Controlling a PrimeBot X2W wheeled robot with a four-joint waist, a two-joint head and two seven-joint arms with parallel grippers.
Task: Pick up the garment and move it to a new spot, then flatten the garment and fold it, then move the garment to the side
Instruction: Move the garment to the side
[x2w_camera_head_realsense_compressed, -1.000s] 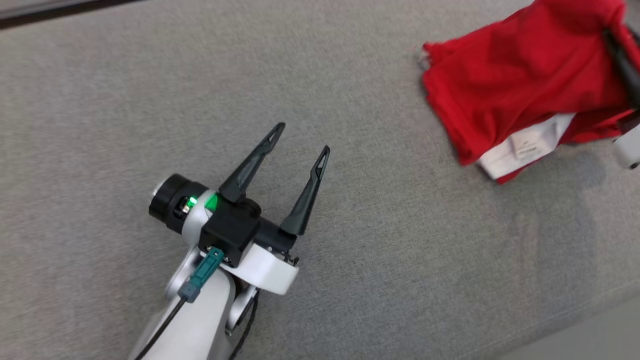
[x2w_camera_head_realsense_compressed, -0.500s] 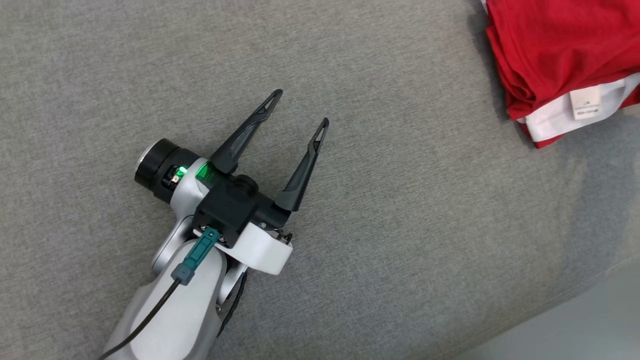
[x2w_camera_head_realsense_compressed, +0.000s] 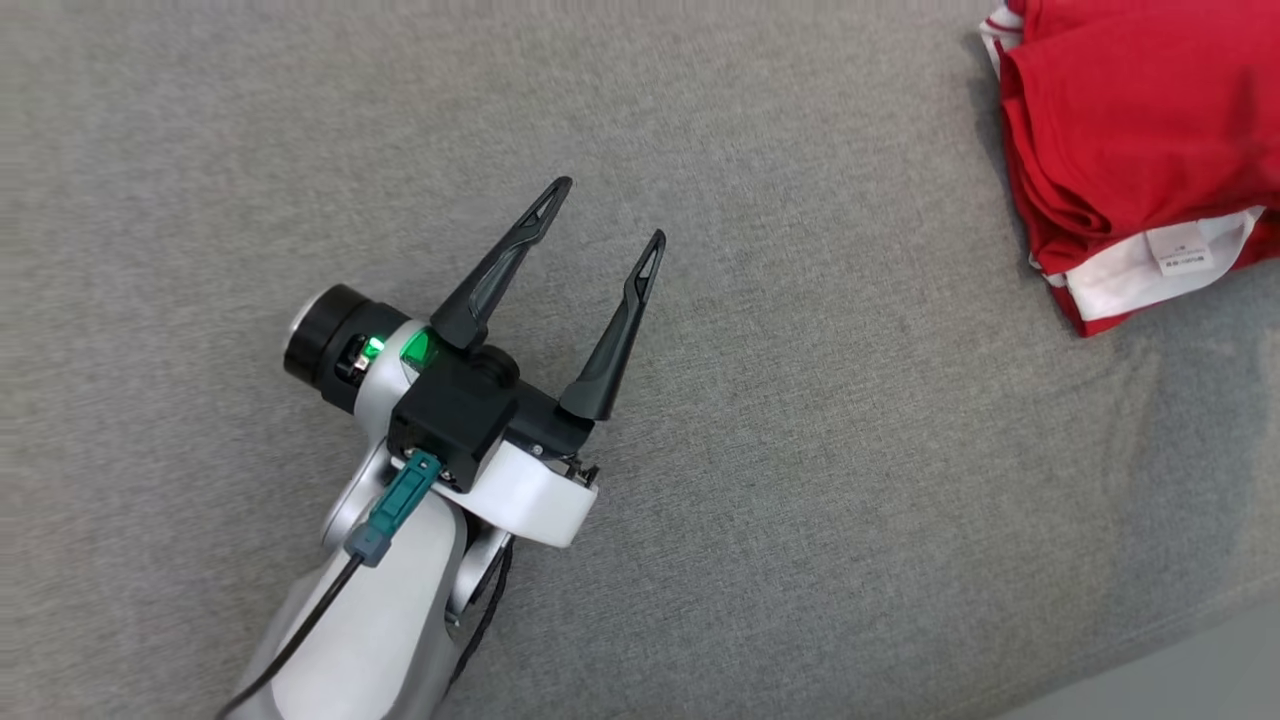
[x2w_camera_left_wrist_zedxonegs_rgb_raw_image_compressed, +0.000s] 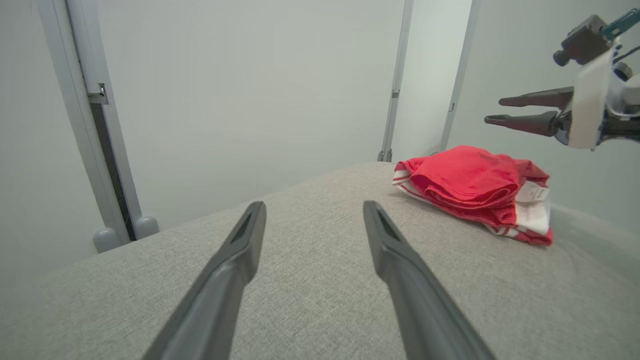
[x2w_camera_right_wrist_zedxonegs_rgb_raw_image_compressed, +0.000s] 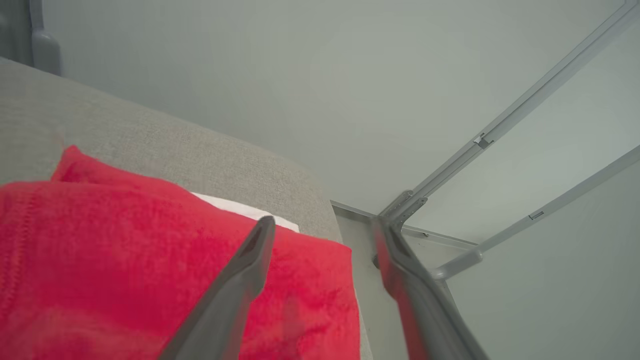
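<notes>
The garment (x2w_camera_head_realsense_compressed: 1130, 150) is a folded red bundle with white trim and a white label, lying at the far right of the grey fabric surface (x2w_camera_head_realsense_compressed: 800, 450). My left gripper (x2w_camera_head_realsense_compressed: 608, 212) stands open over bare fabric, well to the garment's left, holding nothing. In the left wrist view its fingers (x2w_camera_left_wrist_zedxonegs_rgb_raw_image_compressed: 314, 207) point past the garment (x2w_camera_left_wrist_zedxonegs_rgb_raw_image_compressed: 470, 187), and my right gripper (x2w_camera_left_wrist_zedxonegs_rgb_raw_image_compressed: 493, 110) hovers above the bundle. In the right wrist view the right gripper (x2w_camera_right_wrist_zedxonegs_rgb_raw_image_compressed: 325, 222) is open just over the red garment (x2w_camera_right_wrist_zedxonegs_rgb_raw_image_compressed: 125, 260), with nothing between its fingers.
The fabric surface ends at an edge (x2w_camera_head_realsense_compressed: 1150, 650) at the lower right, and the garment lies close to the far right side. Pale walls with grey metal frame posts (x2w_camera_left_wrist_zedxonegs_rgb_raw_image_compressed: 395, 85) stand behind the surface.
My right gripper, which was shut on the garment's right edge, has let go and moved out of the head view. The garment now lies on the surface. The head camera has shifted.
</notes>
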